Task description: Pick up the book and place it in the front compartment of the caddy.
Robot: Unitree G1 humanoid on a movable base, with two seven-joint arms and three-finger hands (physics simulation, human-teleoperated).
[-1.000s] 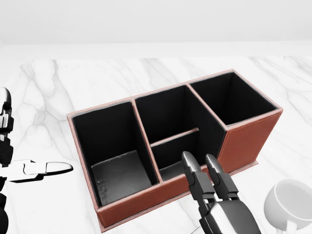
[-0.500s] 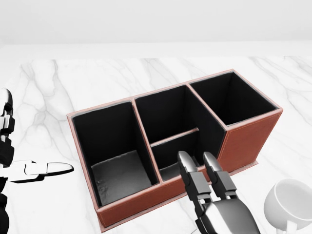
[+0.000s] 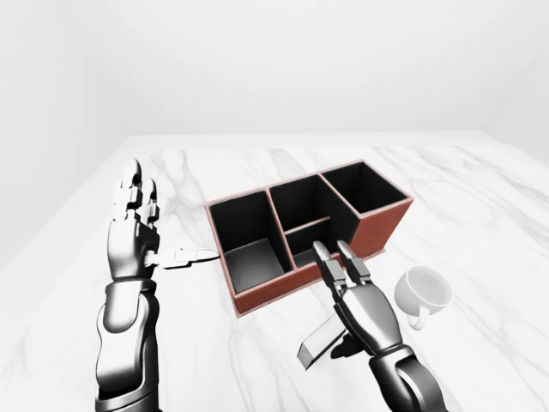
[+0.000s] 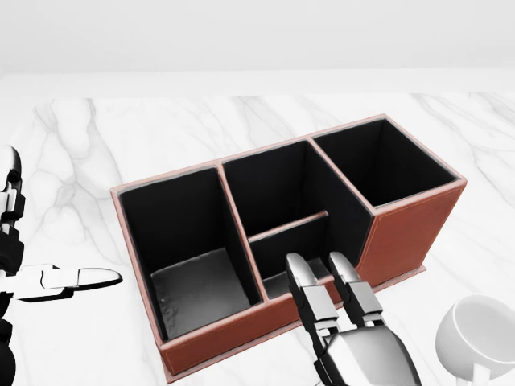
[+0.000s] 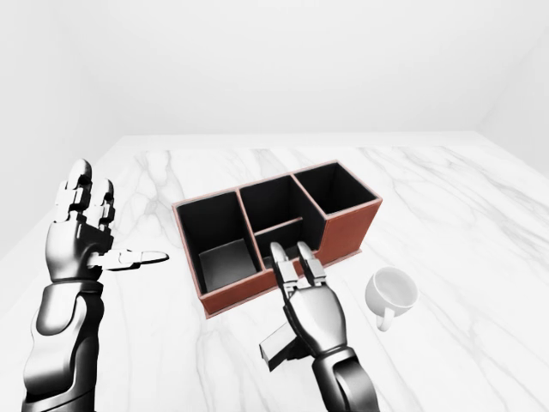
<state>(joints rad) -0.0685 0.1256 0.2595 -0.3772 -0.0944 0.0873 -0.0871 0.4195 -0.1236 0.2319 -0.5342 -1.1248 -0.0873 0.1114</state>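
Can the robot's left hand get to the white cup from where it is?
Probably not easily. The left hand is held up open at the left of the caddy, while the white cup sits on the far right, with the caddy and the right hand between them.

A white ceramic mug (image 3: 424,292) stands upright on the white marble tabletop with grey veining (image 3: 480,197), toward the lower right of the left-eye view. Its open mouth faces up; its handle points toward the bottom edge. A plain white wall (image 3: 274,60) rises past the tabletop's far edge.
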